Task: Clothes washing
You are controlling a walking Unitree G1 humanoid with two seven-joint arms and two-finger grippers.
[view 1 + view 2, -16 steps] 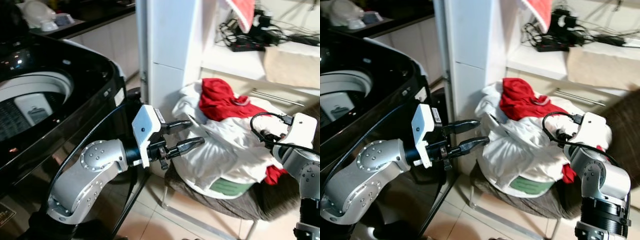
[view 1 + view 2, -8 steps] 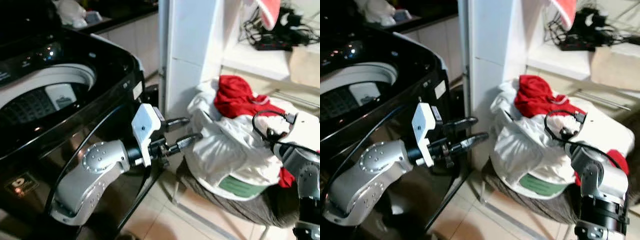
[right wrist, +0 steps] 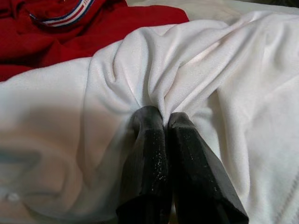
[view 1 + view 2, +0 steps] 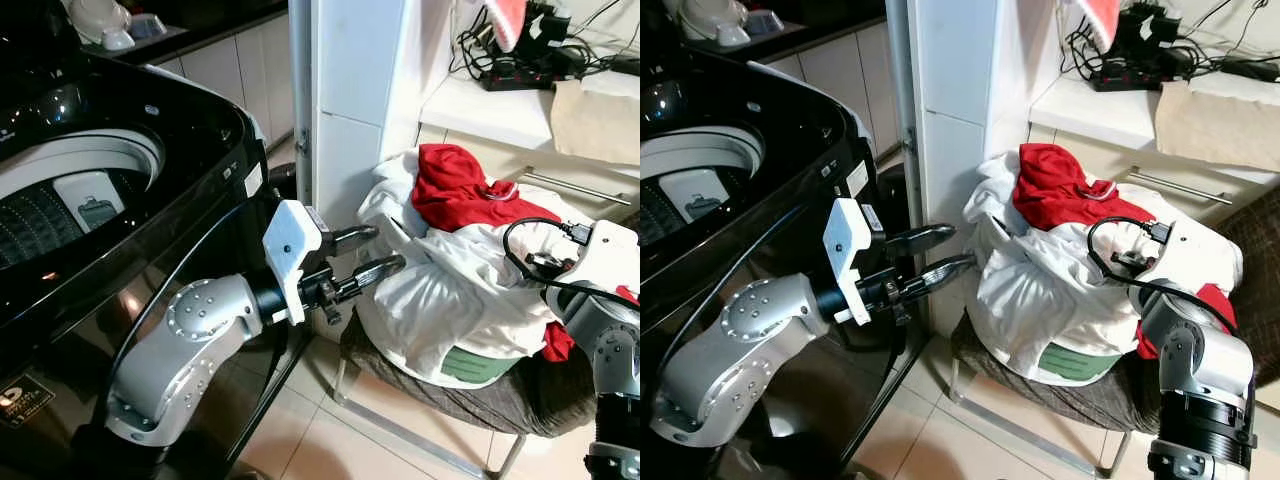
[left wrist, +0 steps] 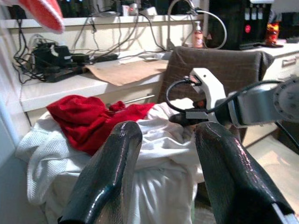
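Home laundry corner: washing machine, clothes pile, cabinets.

A brown chair stands on the tiled floor, just beside a black washer. A big heap of clothes lies on the chair seat. A white cloth makes up most of the heap, and a red top lies on it. Behind the chair is a white tabletop. A tangle of black wires and a tan cloth lie on the tabletop.
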